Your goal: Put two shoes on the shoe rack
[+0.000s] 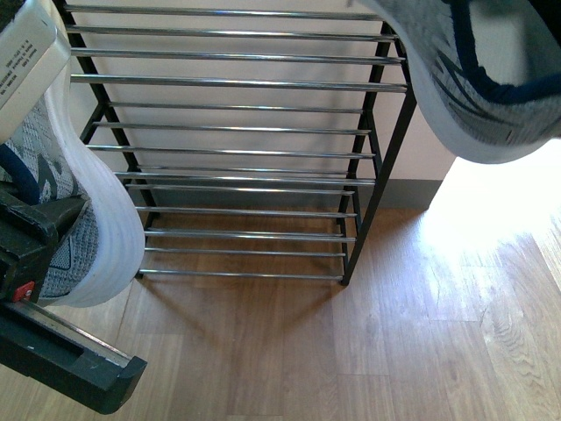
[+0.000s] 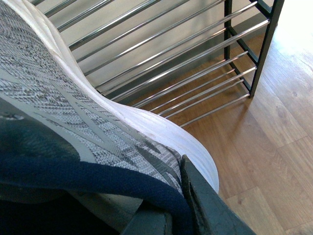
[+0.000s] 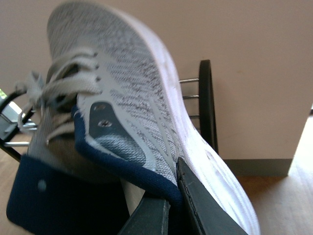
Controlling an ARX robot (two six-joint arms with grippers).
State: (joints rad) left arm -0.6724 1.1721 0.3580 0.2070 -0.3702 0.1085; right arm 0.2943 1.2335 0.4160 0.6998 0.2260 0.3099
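I have 2 grey knit sneakers in the air, 1 per arm, and neither sits on the shoe rack point(image 1: 237, 132).

In the front view the left sneaker point(image 1: 105, 219) hangs at the left edge of the frame. Its white sole is turned toward the rack and it is beside the rack's left upright. I cannot tell whether it touches the rods. The left wrist view shows the left tool point(image 2: 177, 215) closed on this sneaker's navy-lined heel collar. A dark finger point(image 2: 208, 208) presses against the outside of the knit, and the other one is tucked inside the opening.

The right sneaker point(image 1: 473, 79) is high in the front view's right corner, over the rack's right upright, with the navy collar and the white sole edge showing. The right wrist view shows the right tool point(image 3: 173, 210) clamped the same way on the collar of that sneaker. 1 finger point(image 3: 205, 208) is against the outer side near the sole, and the grey laces point(image 3: 63, 88) are loose across the tongue. The rack's black upright and a few rod ends show just behind the sneaker.

The rack stands on the wooden floor point(image 1: 368, 351) against a pale wall point(image 3: 244, 49). Its tiers of thin silver rods are bare in every view.
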